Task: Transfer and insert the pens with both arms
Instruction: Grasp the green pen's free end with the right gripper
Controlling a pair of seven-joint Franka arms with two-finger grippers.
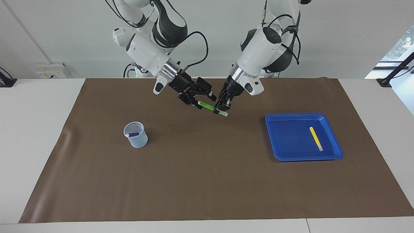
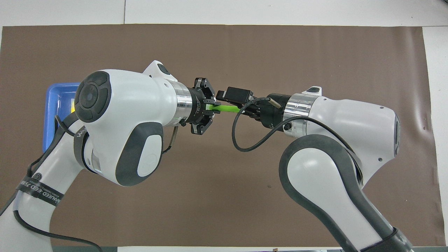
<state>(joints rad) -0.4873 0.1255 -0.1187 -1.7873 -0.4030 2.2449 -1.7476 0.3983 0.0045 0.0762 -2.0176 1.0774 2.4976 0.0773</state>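
Observation:
The bright green pen [image 1: 209, 107] hangs in the air over the mat's middle, between my two grippers; it also shows in the overhead view [image 2: 227, 109]. My left gripper [image 1: 222, 108] is shut on its whitish end. My right gripper [image 1: 203, 101] has its fingers apart around the pen's green end. The purple pen [image 1: 132, 134] stands in a clear cup [image 1: 138, 139] toward the right arm's end. The yellow pen [image 1: 316, 138] lies in a blue tray [image 1: 275, 152] toward the left arm's end.
A brown mat [image 1: 207, 181] covers the table. In the overhead view the left arm hides most of the tray [image 2: 56, 105], and the right arm hides the cup.

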